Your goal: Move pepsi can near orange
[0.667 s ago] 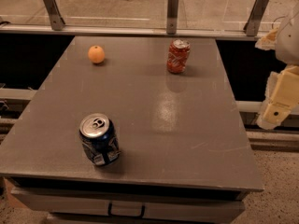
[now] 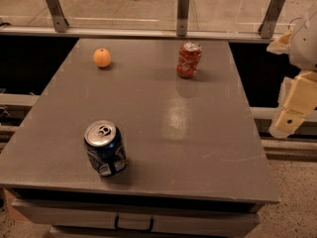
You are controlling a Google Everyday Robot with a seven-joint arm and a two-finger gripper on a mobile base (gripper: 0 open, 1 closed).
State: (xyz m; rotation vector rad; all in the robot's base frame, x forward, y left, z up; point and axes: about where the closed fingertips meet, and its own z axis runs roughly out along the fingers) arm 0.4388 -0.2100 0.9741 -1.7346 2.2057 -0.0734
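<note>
Zero changes since my last look | dark blue metal pepsi can [image 2: 104,148] near left | small round orange [image 2: 102,57] far left, well apart | cream gripper [image 2: 293,110] right of grey table [image 2: 208,148], grip: I cannot tell | not begun.

Red-orange soda can [image 2: 189,59] stands upright at far right of grey table [image 2: 198,148]; drawer handle [image 2: 133,223], I think, below front edge.

The dark blue pepsi can [image 2: 104,149] stands upright, silver top showing, near the front-left corner of the counter [image 2: 163,95]. The small round orange [image 2: 102,57] sits near the back-left corner, well apart. The gripper [image 2: 291,118] hangs beyond the right edge.
</note>
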